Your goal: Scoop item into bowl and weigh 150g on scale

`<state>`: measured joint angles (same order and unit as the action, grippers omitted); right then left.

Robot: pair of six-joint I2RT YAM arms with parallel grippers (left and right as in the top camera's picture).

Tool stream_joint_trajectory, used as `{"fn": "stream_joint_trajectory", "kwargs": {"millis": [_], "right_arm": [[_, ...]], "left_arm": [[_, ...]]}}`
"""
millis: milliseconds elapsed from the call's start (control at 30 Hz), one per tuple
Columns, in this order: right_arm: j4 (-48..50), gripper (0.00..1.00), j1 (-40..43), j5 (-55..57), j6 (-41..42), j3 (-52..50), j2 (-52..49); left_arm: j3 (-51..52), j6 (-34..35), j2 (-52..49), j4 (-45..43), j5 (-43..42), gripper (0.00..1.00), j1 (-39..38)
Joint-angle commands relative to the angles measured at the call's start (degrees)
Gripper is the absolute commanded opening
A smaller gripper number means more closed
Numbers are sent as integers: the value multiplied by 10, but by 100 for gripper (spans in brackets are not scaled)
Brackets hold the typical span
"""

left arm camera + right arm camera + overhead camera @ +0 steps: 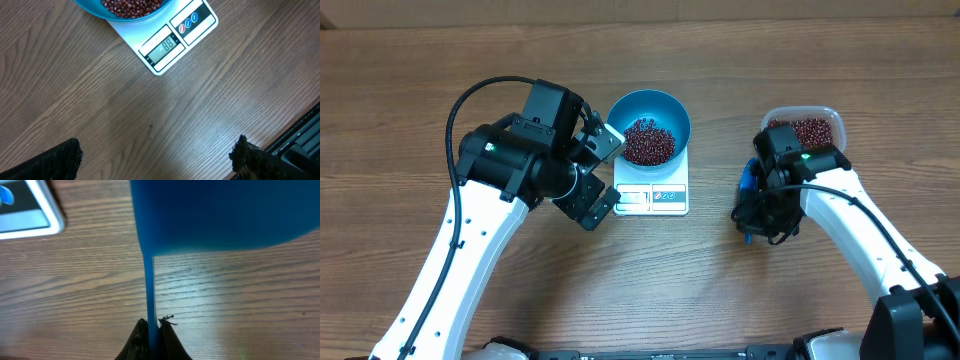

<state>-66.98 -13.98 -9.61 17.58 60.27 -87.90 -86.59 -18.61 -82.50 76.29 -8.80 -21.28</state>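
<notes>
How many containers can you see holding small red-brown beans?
2. One is the round bright blue bowl on the small white square scale, mid-table. The other is the clear rectangular plastic tub at the right. The small blue scoop in the right gripper is just in front of the tub.

arms (455, 255): white links; black joints; green lights | cables (453, 112): black; looped | left tool (608, 168), right tool (152, 327): black

tub (835, 122): clear, right side | scoop (225, 215): blue, near tub | table (420, 100): wood

Matt wood-grain table (420, 80), smooth blue plastic bowl (651, 99), glossy white scale (666, 198).
</notes>
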Motion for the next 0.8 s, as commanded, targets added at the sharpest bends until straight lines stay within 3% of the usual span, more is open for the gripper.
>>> {"fn": "stream_joint_trajectory", "kwargs": {"millis": [0, 767], "right_arm": [[3, 4, -2, 6, 4, -17, 10], [21, 4, -2, 6, 4, -48, 10]], "left_arm": [[2, -13, 8, 0, -9, 99, 3], [2, -13, 8, 0, -9, 100, 3]]}}
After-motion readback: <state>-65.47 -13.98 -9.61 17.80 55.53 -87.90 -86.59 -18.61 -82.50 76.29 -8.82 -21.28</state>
